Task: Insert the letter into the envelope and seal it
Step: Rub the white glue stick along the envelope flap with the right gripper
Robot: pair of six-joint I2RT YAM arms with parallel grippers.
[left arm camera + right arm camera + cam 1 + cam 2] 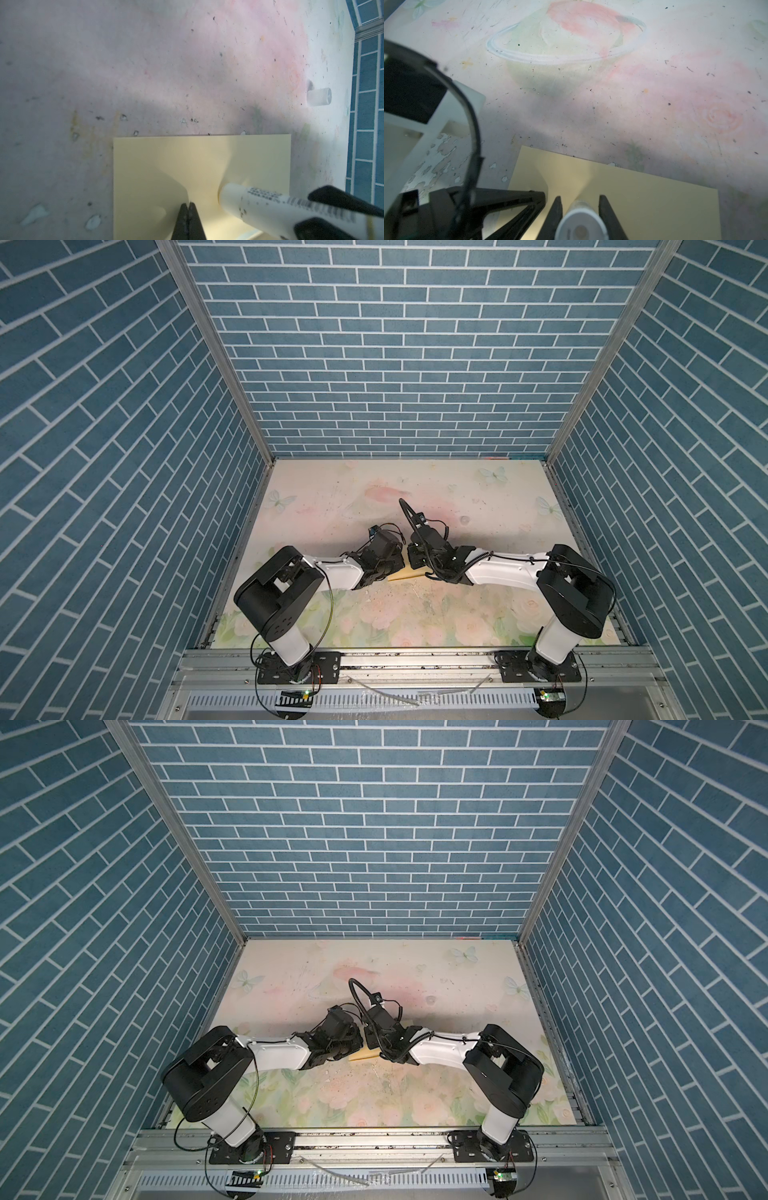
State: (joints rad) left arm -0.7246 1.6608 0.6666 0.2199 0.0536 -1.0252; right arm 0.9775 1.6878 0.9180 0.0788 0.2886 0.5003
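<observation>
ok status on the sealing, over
left tool shut on yellow-tan paper envelope, flap tip. right tool holds white glue stick, tip at envelope. small white cap lies apart.

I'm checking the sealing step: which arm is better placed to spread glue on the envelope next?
Right, likely. The right tool grips the glue stick, its tip at the envelope; the left tool is shut, pinching the envelope's raised paper.
</observation>
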